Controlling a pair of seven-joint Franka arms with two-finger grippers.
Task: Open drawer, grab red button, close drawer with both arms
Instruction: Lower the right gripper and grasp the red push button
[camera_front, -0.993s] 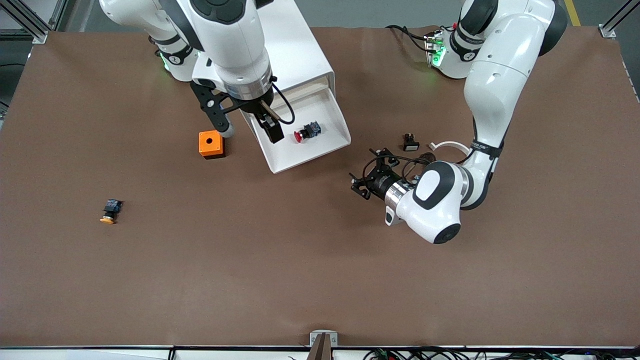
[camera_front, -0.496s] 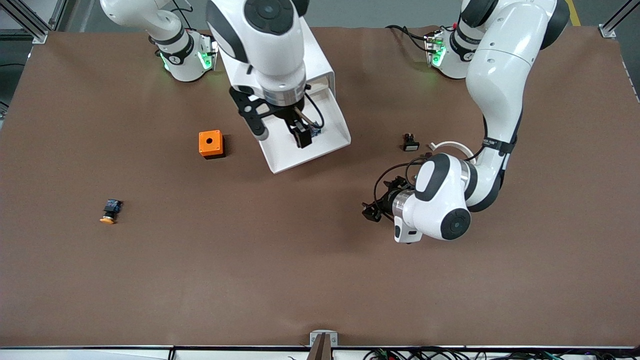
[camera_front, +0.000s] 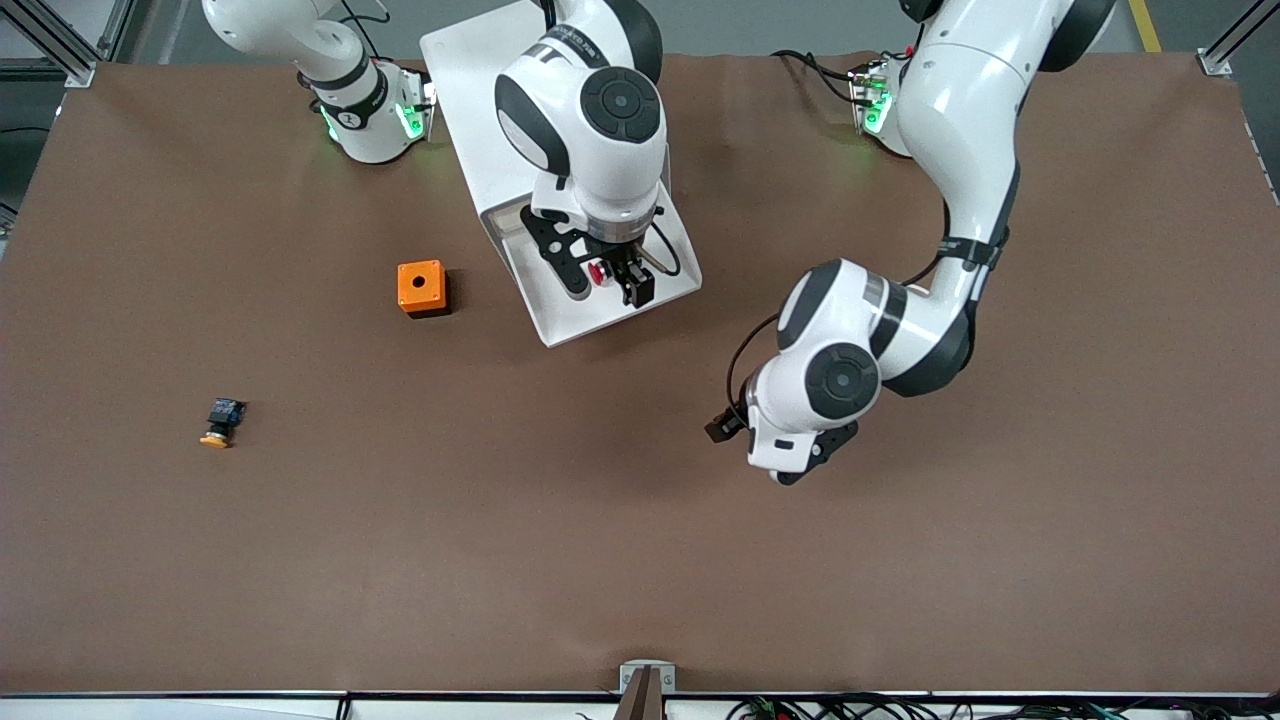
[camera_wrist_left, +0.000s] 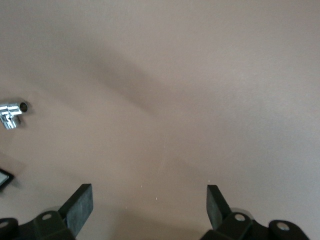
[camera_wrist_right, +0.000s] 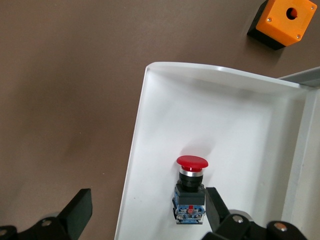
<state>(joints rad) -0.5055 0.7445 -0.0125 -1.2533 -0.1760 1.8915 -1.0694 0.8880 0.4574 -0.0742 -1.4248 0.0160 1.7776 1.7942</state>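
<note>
The drawer (camera_front: 572, 316) stands pulled out of the white cabinet (camera_front: 468, 110). In it lies the button (camera_front: 598, 272), on its side, red cap toward the drawer's side wall. My right gripper (camera_front: 607, 284) hangs open low over the drawer. In the right wrist view the button (camera_wrist_right: 191, 192) lies close beside one finger (camera_wrist_right: 218, 204); the other finger (camera_wrist_right: 80, 210) is over the table outside the drawer's rim (camera_wrist_right: 138, 131). My left gripper (camera_front: 722, 428) hangs over bare table nearer the front camera, mostly hidden under its wrist. The left wrist view shows the left gripper (camera_wrist_left: 150, 205) open with nothing between its fingers.
An orange cube with a hole (camera_front: 422, 287) sits beside the drawer toward the right arm's end. A button with an orange-yellow cap (camera_front: 220, 423) lies nearer the front camera. The left wrist view shows a small chrome part (camera_wrist_left: 12, 113) on the brown table.
My right gripper has swung from the drawer's side wall to over the button. The left arm has drawn back from the drawer toward the front camera and turned its wrist downward.
</note>
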